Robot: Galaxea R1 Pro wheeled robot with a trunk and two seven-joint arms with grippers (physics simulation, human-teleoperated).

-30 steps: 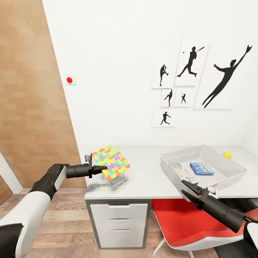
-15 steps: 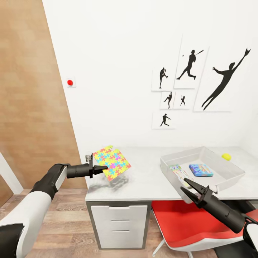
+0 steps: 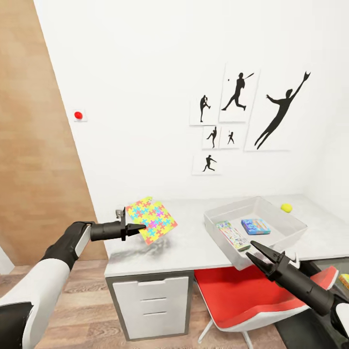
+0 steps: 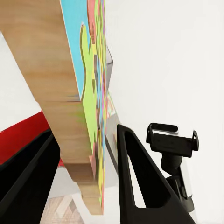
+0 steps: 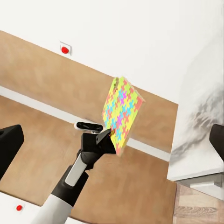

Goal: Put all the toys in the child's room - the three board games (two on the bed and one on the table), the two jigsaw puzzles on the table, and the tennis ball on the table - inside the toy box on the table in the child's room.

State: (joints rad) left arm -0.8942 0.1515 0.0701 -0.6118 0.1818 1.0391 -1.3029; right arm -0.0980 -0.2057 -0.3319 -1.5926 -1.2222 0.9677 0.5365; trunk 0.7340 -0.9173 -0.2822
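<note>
Left gripper (image 3: 138,227): clamped on edge of thin multicoloured jigsaw puzzle square (image 3: 151,220), held tilted above pale grey table top (image 3: 184,245) | Right gripper (image 3: 258,253): jaws parted, empty, near front wall of shallow pale grey toy box (image 3: 228,250) | Box contents: small blue board game (image 3: 255,226), white-green board game (image 3: 231,234) | Yellow tennis ball (image 3: 286,208): on table behind box.

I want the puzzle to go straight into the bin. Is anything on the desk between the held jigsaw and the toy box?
Nothing visible. The left pincer holds the multicoloured square jigsaw puzzle above the pale grey desk top; the stretch toward the shallow pale grey toy box is bare. The open right pincer hangs at the box's front edge.
</note>
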